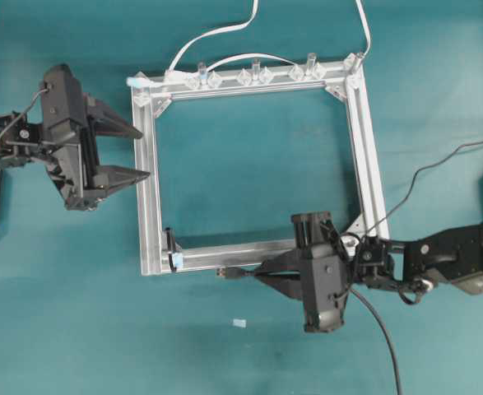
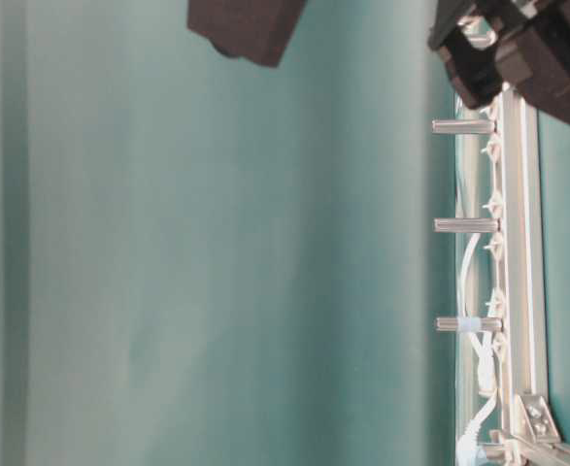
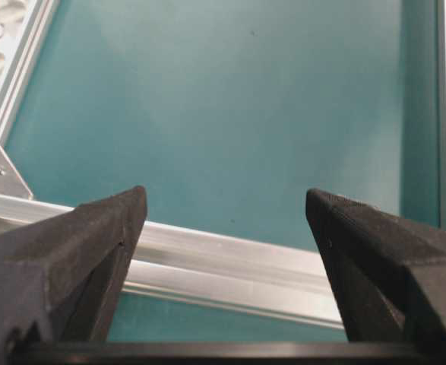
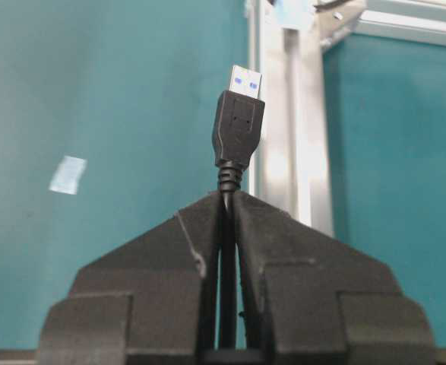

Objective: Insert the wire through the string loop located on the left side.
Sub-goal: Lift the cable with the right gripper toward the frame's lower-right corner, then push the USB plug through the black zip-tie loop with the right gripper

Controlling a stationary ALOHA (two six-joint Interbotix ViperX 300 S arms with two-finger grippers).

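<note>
The left arm reaches in from the left edge, its left hand [image 1: 134, 151] pointing right, slanting down. Its two black, wedge-shaped fingers [image 3: 78, 243] are spread wide apart with nothing between them.

The right arm comes in from the right edge, its forearm lying nearly level and its wrist bent so that the right hand [image 1: 257, 271] points left, low over the bench. Its fingers [image 4: 283, 251] are pressed together, pinching the wire [image 4: 238, 129] just behind the plug, which sticks out past the fingertips.
</note>
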